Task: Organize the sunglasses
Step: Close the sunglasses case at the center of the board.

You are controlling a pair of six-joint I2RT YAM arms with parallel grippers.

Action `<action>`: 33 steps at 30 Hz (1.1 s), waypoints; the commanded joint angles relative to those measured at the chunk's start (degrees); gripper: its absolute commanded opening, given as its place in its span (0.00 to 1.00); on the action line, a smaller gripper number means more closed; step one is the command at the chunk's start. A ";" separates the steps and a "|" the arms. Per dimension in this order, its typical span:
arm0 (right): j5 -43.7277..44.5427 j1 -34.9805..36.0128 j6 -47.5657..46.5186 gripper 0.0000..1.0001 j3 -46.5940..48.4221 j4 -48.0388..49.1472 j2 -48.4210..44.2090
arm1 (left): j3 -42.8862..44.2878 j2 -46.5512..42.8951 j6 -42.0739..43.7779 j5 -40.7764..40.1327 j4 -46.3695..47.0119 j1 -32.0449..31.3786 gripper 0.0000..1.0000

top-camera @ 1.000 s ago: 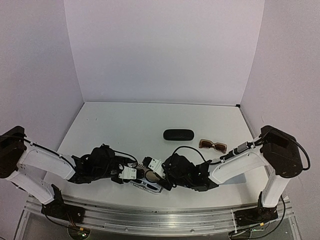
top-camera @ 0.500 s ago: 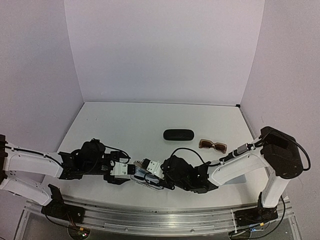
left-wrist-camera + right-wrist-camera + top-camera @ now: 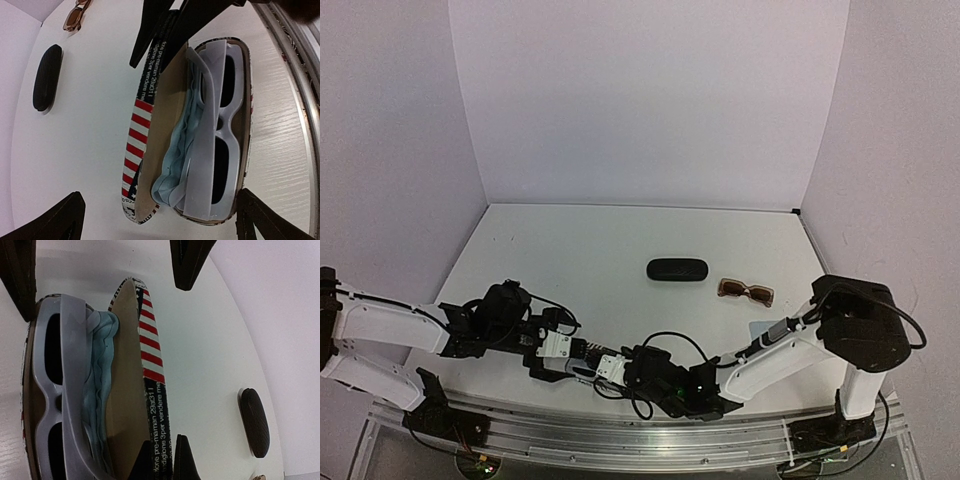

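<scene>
Inside the open striped case (image 3: 140,150), at the desk's (image 3: 570,250) near edge, lay the white sunglasses (image 3: 215,130), with a pale blue cloth (image 3: 175,150) bunched beside them. The right claw (image 3: 164,444) pinched the case's raised lid. The left claw (image 3: 160,196) gaped wide around the case's other end, holding nothing. The brown sunglasses (image 3: 746,291) sat well apart, near the black case (image 3: 677,269).

Table (image 3: 570,250) bears black case (image 3: 677,269), brown sunglasses (image 3: 746,291), striped case (image 3: 142,117).

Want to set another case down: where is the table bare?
Bare: the far strip between the back wall and the black case and brown sunglasses, plus the far left corner. Crowded: the near centre, where the left gripper and right gripper meet at the open striped case.
</scene>
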 commanded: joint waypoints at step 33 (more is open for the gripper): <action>0.49 0.54 0.54 0.00 -0.84 -2.67 1.61 | 1.50 2.94 -3.30 21.62 7.75 8.44 1.00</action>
